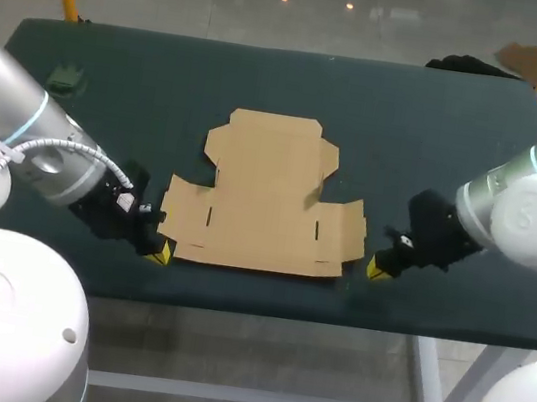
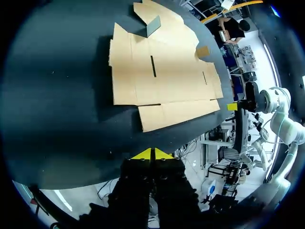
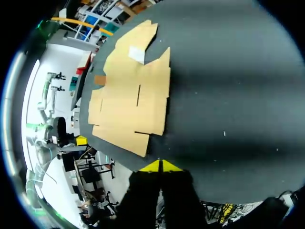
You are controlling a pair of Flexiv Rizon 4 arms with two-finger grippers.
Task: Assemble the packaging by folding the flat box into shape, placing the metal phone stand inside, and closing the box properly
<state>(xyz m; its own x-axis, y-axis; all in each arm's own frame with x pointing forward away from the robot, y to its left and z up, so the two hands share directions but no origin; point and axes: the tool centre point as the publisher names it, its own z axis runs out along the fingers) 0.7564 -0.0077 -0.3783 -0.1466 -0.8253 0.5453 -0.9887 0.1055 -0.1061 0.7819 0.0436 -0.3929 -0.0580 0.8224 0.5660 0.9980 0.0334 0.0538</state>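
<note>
The flat brown cardboard box lies unfolded near the table's front edge, its flaps spread out. A small flap stands up on each side of the box's far part; its outer side shows as a grey or pale patch. My left gripper sits low at the box's front left corner, shut and empty. My right gripper is at the front right corner, shut and empty. The box lies ahead of both.
The dark green table stretches behind and to both sides of the box. A small dark green object lies at the far left. A black object sits at the back right edge.
</note>
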